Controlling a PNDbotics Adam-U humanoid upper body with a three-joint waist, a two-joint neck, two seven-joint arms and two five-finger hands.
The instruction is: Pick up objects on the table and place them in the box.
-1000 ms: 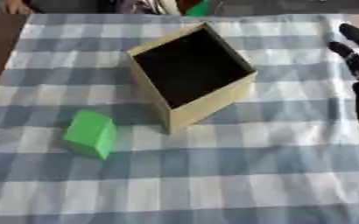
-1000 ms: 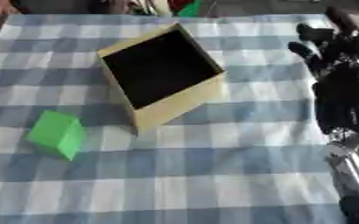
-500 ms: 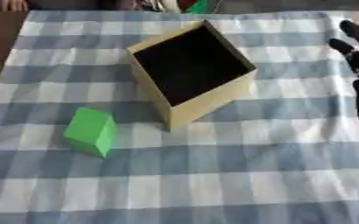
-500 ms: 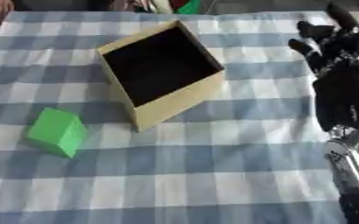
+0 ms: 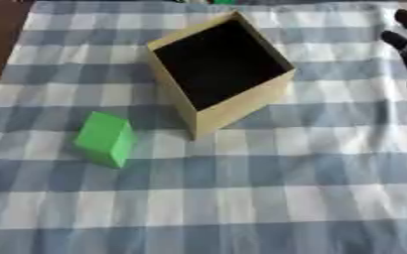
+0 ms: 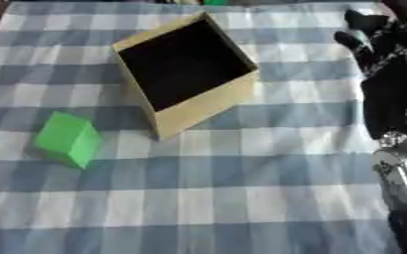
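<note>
Blue-and-white checked cloth [image 6: 241,208] covers the table. At the right edge the right hand [image 6: 382,47] hangs above the cloth, fingers spread and relaxed, holding nothing. Well to its left stands 1 open tan box [image 6: 185,74], dark inside. Near the box's left corner, apart from it, lies 1 green block [image 6: 66,139].

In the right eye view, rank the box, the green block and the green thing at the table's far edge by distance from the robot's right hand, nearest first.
From the right hand:
1. Box, mid-table, to the hand's left.
2. Small green thing, at the far edge, behind the box.
3. Green block, left side of the cloth, nearer the camera.
</note>
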